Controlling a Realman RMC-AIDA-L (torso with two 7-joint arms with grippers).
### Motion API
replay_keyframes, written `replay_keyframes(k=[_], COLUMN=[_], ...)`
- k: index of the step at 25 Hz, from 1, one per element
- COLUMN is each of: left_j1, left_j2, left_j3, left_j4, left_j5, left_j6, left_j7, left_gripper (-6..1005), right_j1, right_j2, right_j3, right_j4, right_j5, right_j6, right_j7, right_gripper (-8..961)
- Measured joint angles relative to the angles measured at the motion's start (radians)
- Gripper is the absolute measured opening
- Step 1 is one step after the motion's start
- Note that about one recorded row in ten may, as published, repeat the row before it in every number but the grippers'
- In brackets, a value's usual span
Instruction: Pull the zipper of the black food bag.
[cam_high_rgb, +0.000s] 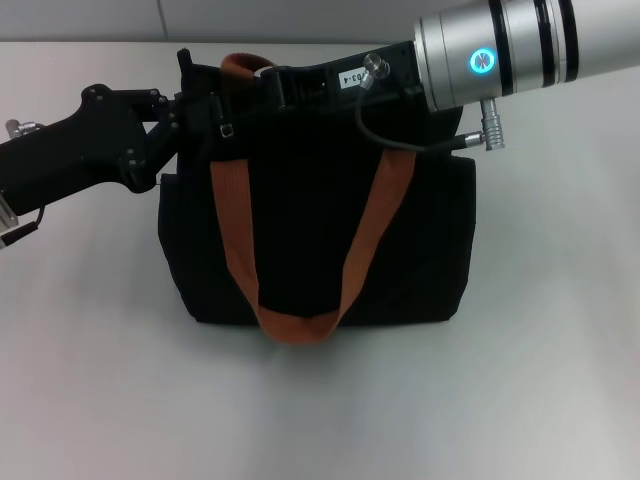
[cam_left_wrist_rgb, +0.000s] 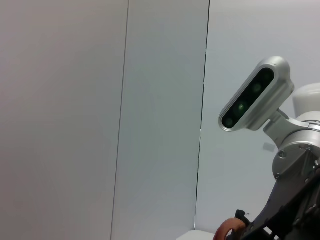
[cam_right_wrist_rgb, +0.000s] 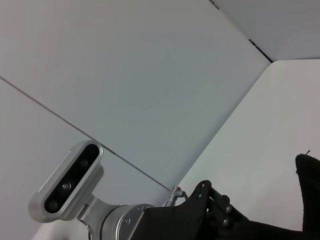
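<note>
The large black fabric food bag (cam_high_rgb: 320, 230) with rust-orange straps stands mid-desk (cam_high_rgb: 540, 380). Both grippers, left (cam_high_rgb: 205, 105) and right (cam_high_rgb: 285, 85), sit at its far top edge; their grips can't be told. Zipper hidden; next comes pulling along the edge.

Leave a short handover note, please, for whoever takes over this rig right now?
Left claw: at the bag's top left corner, touching it.
Right claw: over the bag's top edge near the left corner.
The bag stands upright on the table, orange strap hanging down its front.
Zipper pull is hidden, so progress cannot be judged.
Left: confirm the grip on the pull, then draw it along the top edge.
</note>
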Motion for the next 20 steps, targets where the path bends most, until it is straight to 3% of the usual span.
replay_keyframes(k=[8, 20], left_j1=[0.002, 0.002], left_j2=[0.004, 0.005], left_j3=[-0.007, -0.007], left_j4=[0.0, 0.0], left_j5=[0.0, 0.0], left_j6=[0.005, 0.012], left_j7=[0.0, 0.0], left_gripper=[78, 82], right_j1=[0.0, 0.004], right_j2=[-0.002, -0.003], right_j3=[0.0, 0.0], right_j4=[-0.001, 0.0], right_j5=[0.0, -0.003], right_j6=[0.001, 0.001], right_j7=[0.001, 0.004], right_gripper=[401, 344])
